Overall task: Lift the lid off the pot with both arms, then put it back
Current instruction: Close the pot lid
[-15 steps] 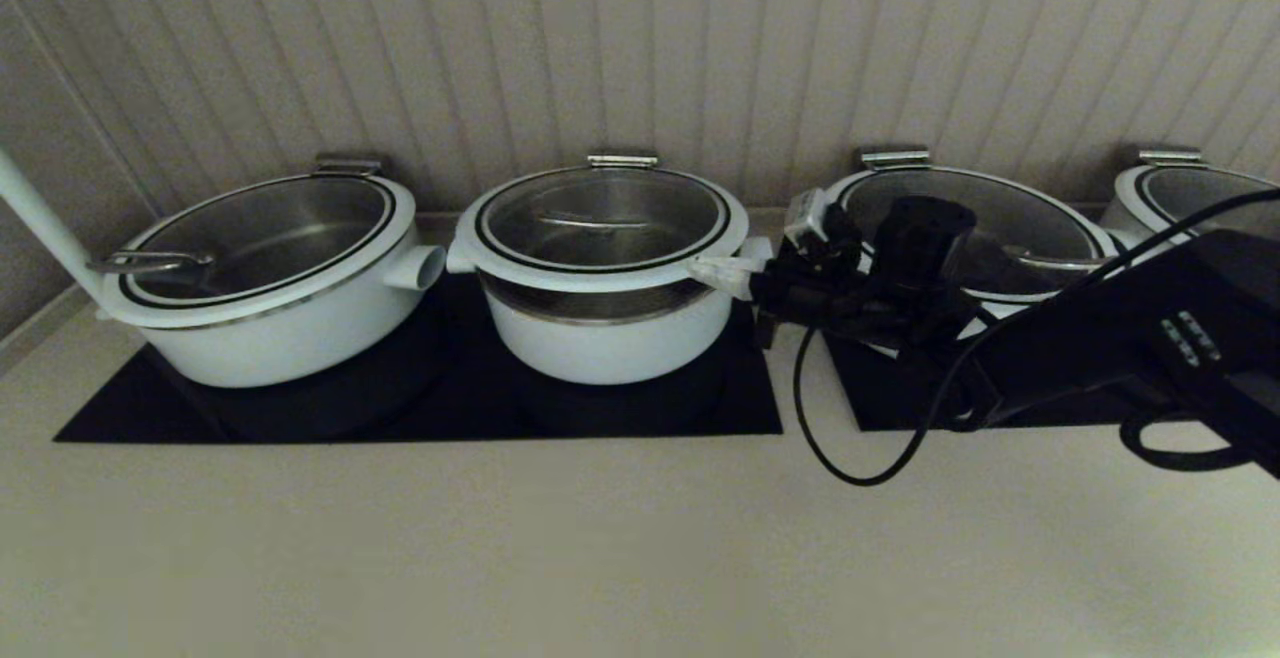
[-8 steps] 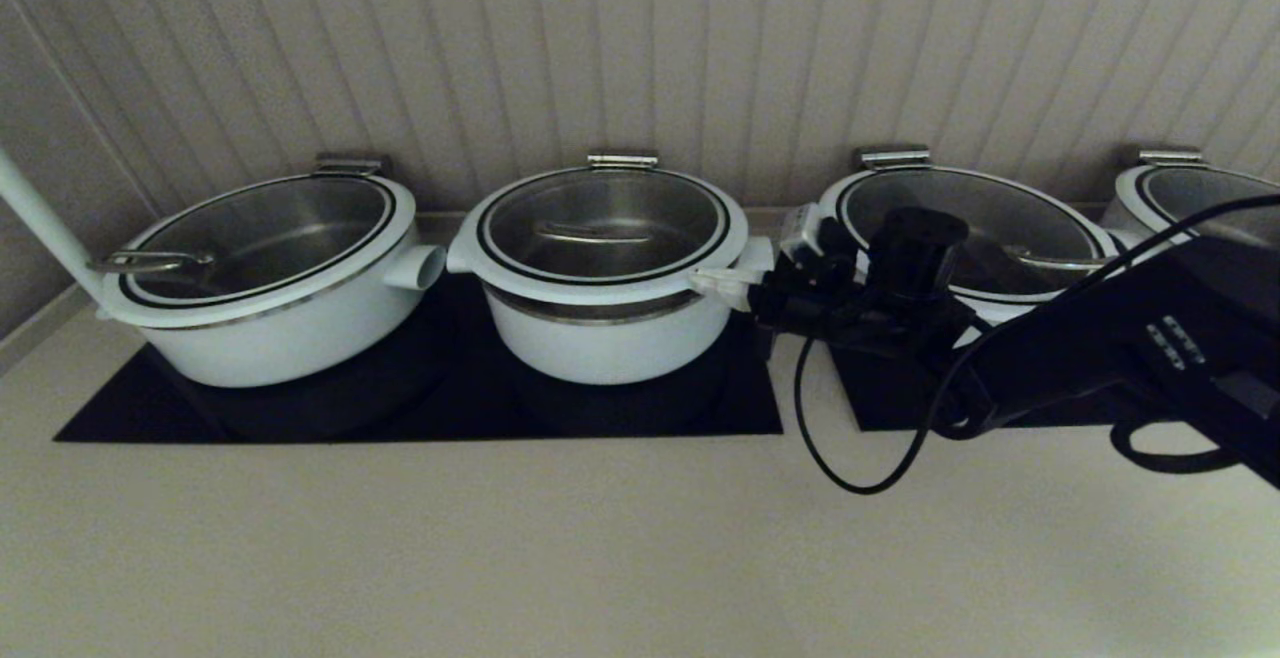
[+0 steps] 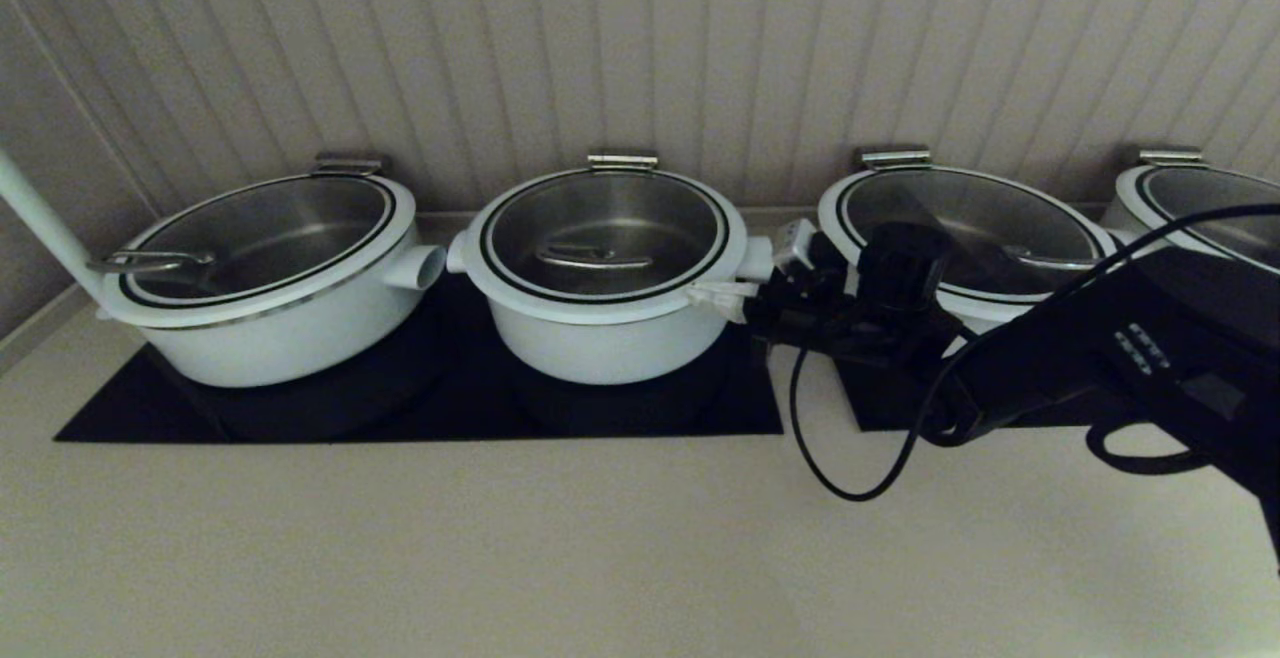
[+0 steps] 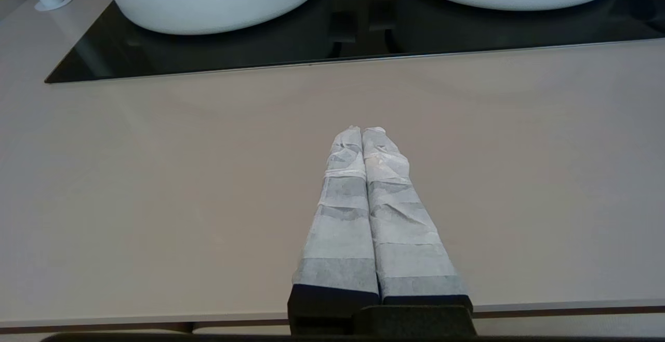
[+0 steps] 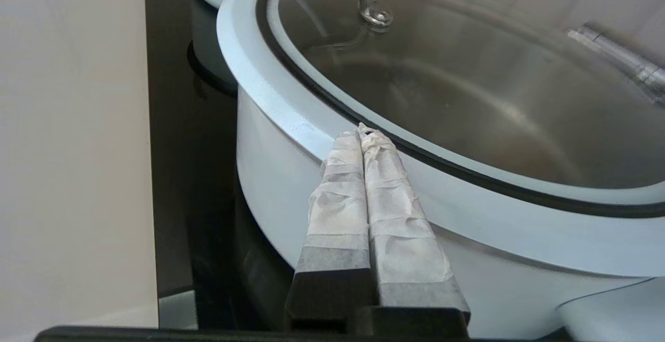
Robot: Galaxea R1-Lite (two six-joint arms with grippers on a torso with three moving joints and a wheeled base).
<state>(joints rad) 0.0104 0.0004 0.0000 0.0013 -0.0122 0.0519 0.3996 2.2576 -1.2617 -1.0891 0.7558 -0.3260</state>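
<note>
Lid (image 3: pixel 604 234) and pot (image 3: pixel 606 338) were seen joined, the glass lid seated flat on the pot's rim with its curved steel handle (image 3: pixel 594 259) at the centre. The pot stood on a black cooktop panel (image 3: pixel 300 408) set into the tabletop (image 3: pixel 500 548), close to the ribbed wall behind it. A wider white pot (image 3: pixel 270 323) was placed on the same panel to the left of the pot, and another wide pot (image 3: pixel 985 238) was placed to the right of it on a second dark panel.

The right end effector (image 3: pixel 722 293) was held at the right side of the pot, just beside the lid's white rim and below the stubby tube handle. Its wrapped fingers (image 5: pixel 363 186) were pressed together with nothing between them, and in the right wrist view their tips lay against the white rim; whether the rim was actually touched could not be told. The right arm (image 3: pixel 1100 358), with a loose black cable hanging in a loop, reached in from the right of the pot.

The left end effector (image 4: pixel 362 134) was held low over the bare tabletop, well in front of the pot and short of the cooktop panel's edge. Its fingers were likewise closed together and empty.
</note>
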